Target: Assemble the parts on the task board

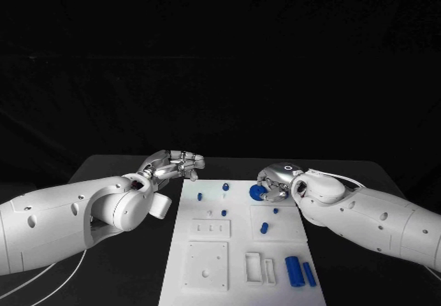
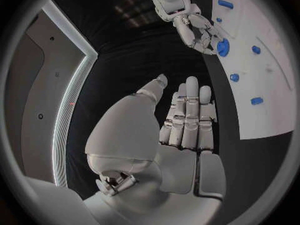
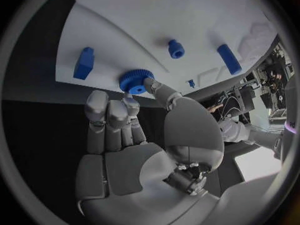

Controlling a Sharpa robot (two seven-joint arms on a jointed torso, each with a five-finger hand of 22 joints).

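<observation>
My right hand (image 1: pixel 278 180) is at the far right corner of the white task board (image 1: pixel 241 268), thumb and fingertips (image 3: pixel 132 105) pinched on the blue ribbed round part (image 3: pixel 135 80), a gear-like disc sitting at the board's edge. I can't tell whether the disc is already lifted or resting on the board. My left hand (image 1: pixel 173 164) hovers off the board's far left corner over the black table (image 1: pixel 110 167), fingers straight and close together, holding nothing. So I judge the step in hand is gripping this disc. Next I'd need a firm pinch, a clean lift, then carry it to its seat without knocking the small blue pegs (image 1: pixel 224 187) nearby. Two blue cylinders (image 1: pixel 294 271) wait at the near right.
</observation>
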